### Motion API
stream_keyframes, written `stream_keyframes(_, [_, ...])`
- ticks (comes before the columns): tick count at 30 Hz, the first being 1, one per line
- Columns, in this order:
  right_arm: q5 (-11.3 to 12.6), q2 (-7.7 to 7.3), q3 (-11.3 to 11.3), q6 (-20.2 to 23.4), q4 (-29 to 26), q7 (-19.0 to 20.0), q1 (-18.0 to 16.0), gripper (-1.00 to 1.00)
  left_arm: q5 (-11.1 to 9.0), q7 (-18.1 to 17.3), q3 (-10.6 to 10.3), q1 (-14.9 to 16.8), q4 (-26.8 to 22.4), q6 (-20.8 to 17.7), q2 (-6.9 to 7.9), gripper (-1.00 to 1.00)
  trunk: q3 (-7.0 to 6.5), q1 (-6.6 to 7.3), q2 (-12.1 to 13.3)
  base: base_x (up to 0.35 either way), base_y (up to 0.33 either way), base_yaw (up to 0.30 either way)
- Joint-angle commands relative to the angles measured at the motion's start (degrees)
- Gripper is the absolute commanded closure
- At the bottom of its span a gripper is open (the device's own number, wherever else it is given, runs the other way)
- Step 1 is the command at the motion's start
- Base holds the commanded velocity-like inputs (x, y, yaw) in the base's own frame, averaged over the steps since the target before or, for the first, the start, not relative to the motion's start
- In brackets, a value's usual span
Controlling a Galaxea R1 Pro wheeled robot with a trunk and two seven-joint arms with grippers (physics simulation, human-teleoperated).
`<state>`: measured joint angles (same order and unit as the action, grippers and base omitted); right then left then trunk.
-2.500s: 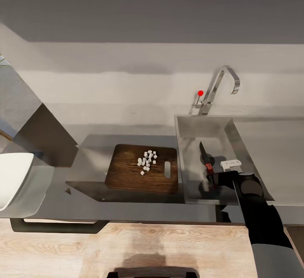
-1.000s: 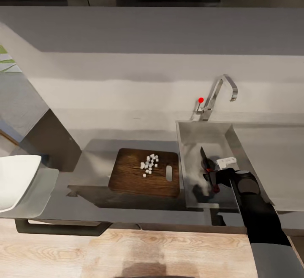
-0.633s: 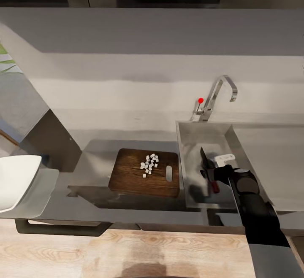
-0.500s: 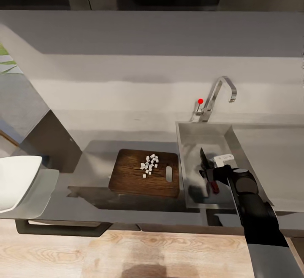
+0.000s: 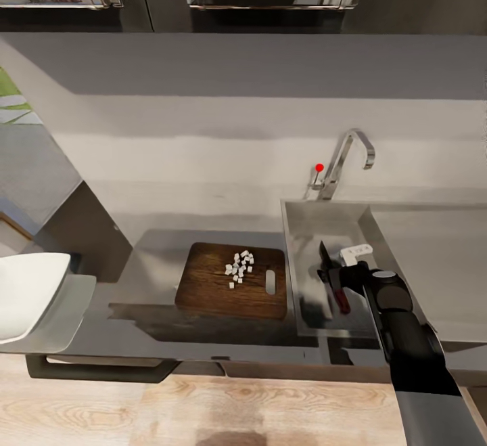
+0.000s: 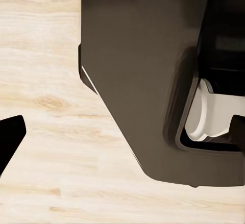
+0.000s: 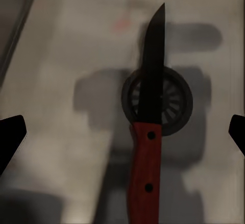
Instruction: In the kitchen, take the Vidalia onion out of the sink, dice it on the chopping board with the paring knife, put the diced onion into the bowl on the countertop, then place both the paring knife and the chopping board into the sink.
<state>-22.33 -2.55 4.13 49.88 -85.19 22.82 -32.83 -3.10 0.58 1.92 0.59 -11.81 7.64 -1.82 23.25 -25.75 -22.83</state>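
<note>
The countertop (image 5: 169,273) runs grey across the head view, with the sink (image 5: 308,219) set into it at the right under a tall tap (image 5: 346,158) with a red knob. A white bowl (image 5: 27,294) sits well apart at the far left edge. The chopping board (image 5: 216,290) lies flat just left of the sink, and a small heap of diced onion (image 5: 238,265) rests on it, not yet moved to the bowl.

The paring knife (image 7: 148,132) lies on the sink floor, its dark blade across the round drain (image 7: 176,99) and its red handle toward the camera. The right gripper (image 5: 336,275) hangs over it inside the basin; in the right wrist view its fingertips (image 7: 10,137) stand wide apart at either side, clear of the handle and holding nothing. The left gripper's state cannot be told; one dark fingertip (image 6: 10,140) shows over wooden floor.

Judgement: the knife is deposited and the step in hand is withdrawal. The arm should rise straight up, jaws kept apart, clearing the basin wall and tap before swinging toward the board, so the knife is not dragged.
</note>
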Motion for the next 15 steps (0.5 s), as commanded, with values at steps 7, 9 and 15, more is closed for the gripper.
stream_keyframes(7, [-0.6,0.00,0.0,-3.4,0.0,0.6,0.0,-1.00,-0.3,0.0,0.2,0.0,0.0,0.3,0.02,-1.00,-0.58,-0.03,-0.1,0.000,0.000,0.000])
stream_keyframes(9, [-0.6,0.00,0.1,-5.2,0.0,0.6,0.0,-1.00,-0.3,0.0,0.2,0.0,0.0,0.3,0.04,-1.00,-0.77,-0.03,-0.1,0.000,0.000,0.000])
stream_keyframes(15, [-0.6,0.00,0.2,-7.8,0.0,0.6,0.0,-1.00,-0.3,0.0,0.2,0.0,0.0,0.3,0.04,-1.00,-1.33,-0.03,-0.1,0.000,0.000,0.000])
